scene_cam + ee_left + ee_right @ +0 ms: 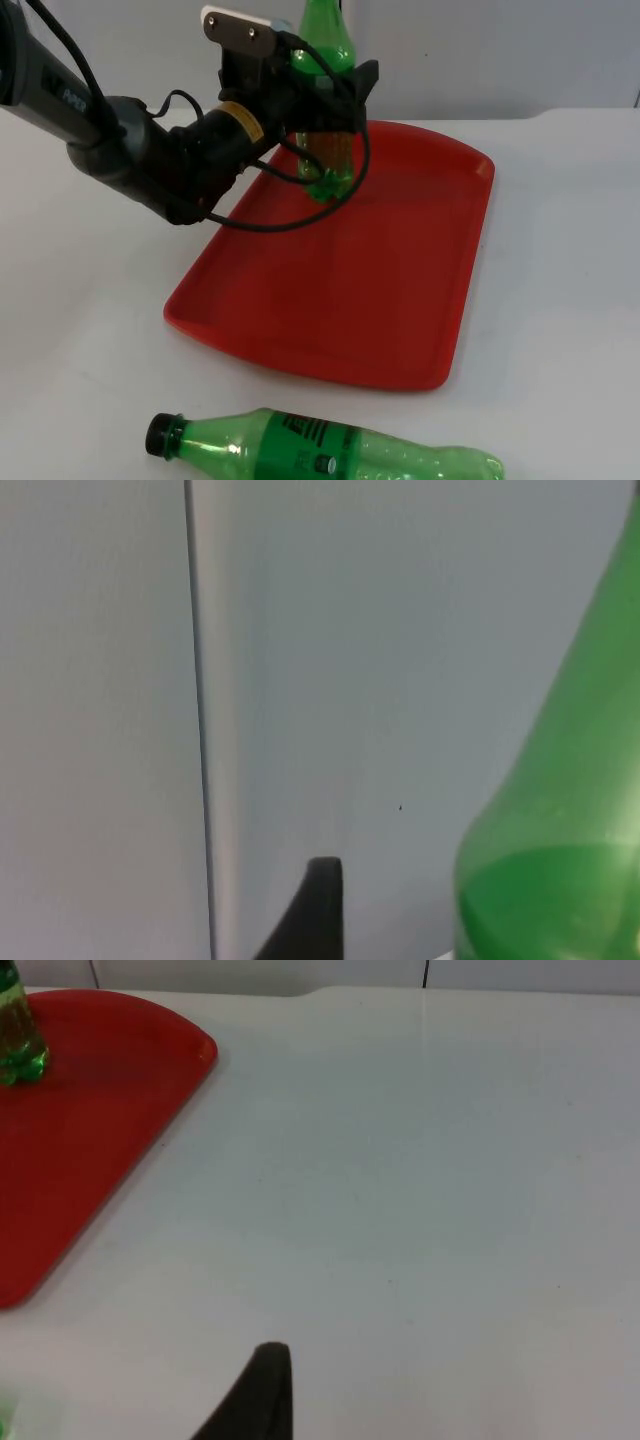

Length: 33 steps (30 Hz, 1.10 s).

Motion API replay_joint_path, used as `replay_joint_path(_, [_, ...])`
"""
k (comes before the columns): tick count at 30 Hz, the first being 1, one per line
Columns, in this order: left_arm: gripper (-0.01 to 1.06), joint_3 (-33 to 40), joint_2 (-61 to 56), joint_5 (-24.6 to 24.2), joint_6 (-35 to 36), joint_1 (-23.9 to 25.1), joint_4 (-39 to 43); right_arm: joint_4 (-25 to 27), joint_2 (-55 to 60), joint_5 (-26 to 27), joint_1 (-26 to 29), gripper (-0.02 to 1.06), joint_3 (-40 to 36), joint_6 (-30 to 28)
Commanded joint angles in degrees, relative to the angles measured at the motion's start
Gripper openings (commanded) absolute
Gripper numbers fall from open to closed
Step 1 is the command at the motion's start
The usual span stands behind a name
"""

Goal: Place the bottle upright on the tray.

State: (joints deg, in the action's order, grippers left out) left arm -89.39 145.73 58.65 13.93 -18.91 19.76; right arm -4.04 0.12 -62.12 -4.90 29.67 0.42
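A green bottle point(327, 110) stands upright at the far corner of the red tray point(400, 300), its base down on the tray floor, close to the far rim. The left gripper point(325, 100) is wrapped around its body at label height, so I judge the task nearly done: the bottle is vertical and over the tray, and what seems left is to let go and draw the arm clear without tipping it. Whether the base fully bears its weight yet I cannot tell from here; the foot looks to touch the red surface.

The left gripper is set wide around the bottle, one finger on each side, with the neck and shoulder rising above it toward the grey partition wall point(300, 680). From the left wrist, the green shoulder fills one side and a black fingertip point(315, 910) stands beside it.

A second green bottle point(320, 450) with a black cap lies on its side on the white table point(560, 250), near the front edge and well apart from the tray.

The right arm waits off to the side; from its wrist one sees the tray's corner and the standing bottle's foot. How the right gripper point(262, 1395) is set I cannot tell.
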Motion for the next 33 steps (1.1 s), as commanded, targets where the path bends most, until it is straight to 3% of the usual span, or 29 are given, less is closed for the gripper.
replay_joint_path(1, [0.89,-0.1,0.2,0.2,0.4,0.2,0.1,0.1,-0.1,0.5,0.3,1.05,-0.1,0.2])
replay_joint_path(3, [1.03,-0.1,0.2,0.3,-0.1,0.2,0.1,0.1,-0.1,0.5,0.3,1.05,-0.1,0.2])
replay_joint_path(4, [1.05,-0.1,0.2,0.3,-0.1,0.2,0.1,0.1,-0.1,0.5,0.3,1.05,-0.1,0.2])
replay_joint_path(24, [1.05,0.0,-0.9,-1.5,0.0,0.3,1.4,0.1,-0.1,0.5,0.3,1.05,-0.1,0.2])
replay_joint_path(33, [1.05,0.0,-3.8,-11.0,2.6,0.3,4.0,0.1,-0.1,0.5,0.3,1.05,-0.1,0.2])
